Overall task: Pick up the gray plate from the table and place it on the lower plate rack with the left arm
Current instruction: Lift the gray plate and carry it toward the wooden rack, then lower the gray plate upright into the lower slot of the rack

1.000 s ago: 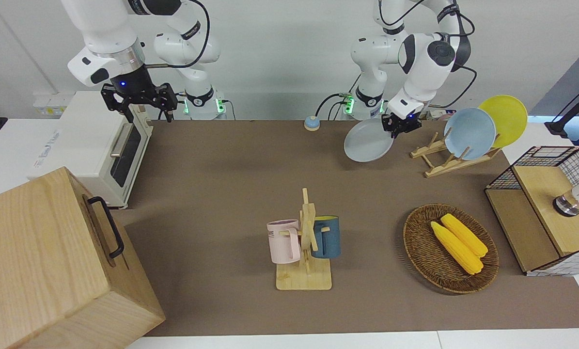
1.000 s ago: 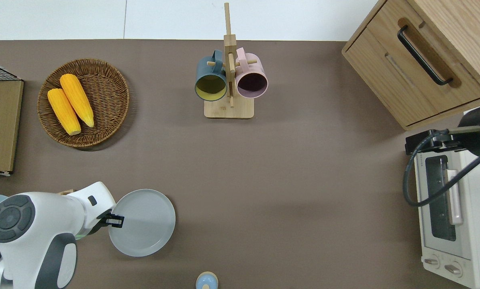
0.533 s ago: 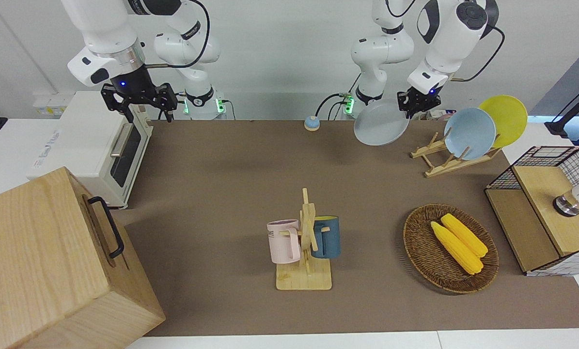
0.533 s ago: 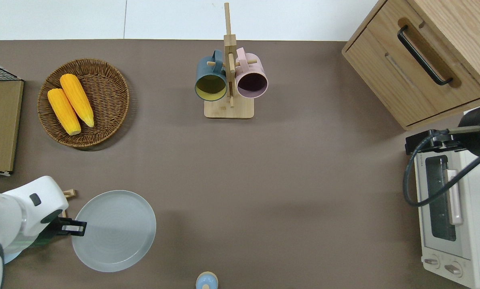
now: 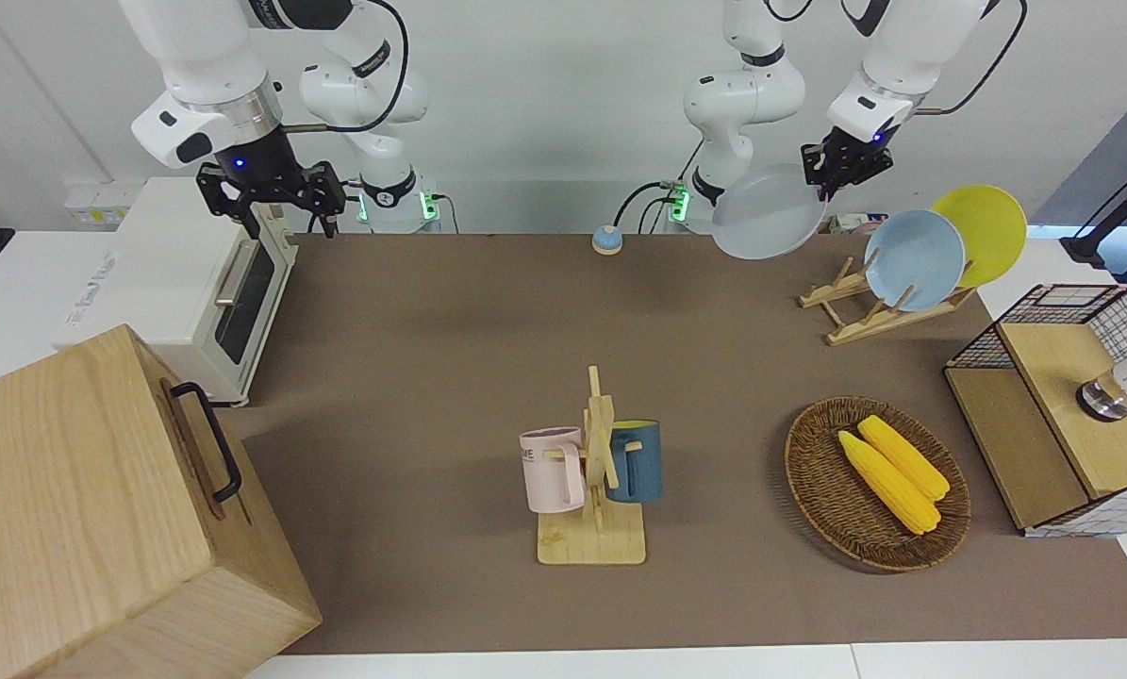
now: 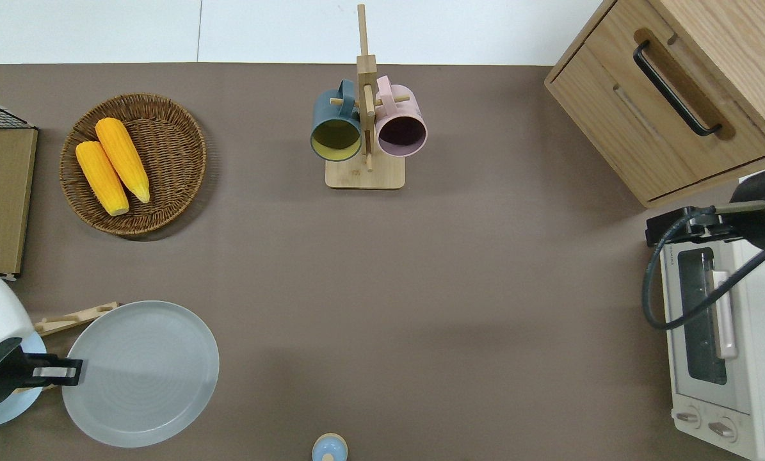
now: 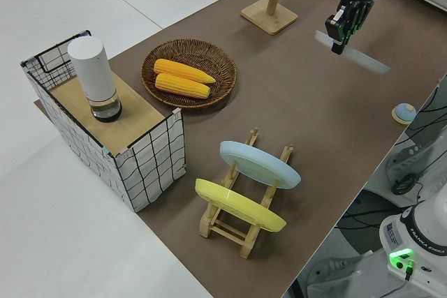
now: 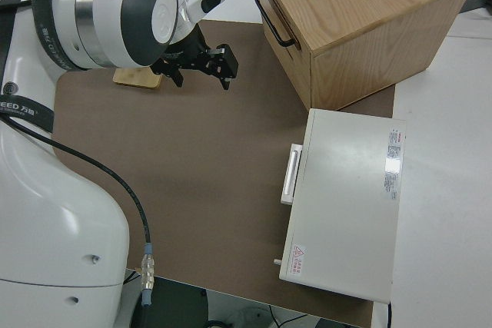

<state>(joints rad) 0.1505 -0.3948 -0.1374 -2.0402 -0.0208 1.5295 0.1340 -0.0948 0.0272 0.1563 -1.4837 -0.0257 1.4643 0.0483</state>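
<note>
brown matte table with white edges runs before a pale wall. parked, the right arm's black two-finger gripper has its fingers spread. left arm's black gripper pinches the rim of the round pale gray plate, holding it in the air, clearly tilted, over bare tabletop just beside the light-wood slanted plate rack.

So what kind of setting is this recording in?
Most likely a robotics lab with a mock kitchen tabletop: a toaster oven, a plate rack holding plates, a mug stand and a basket of corn, with bare white walls around.
</note>
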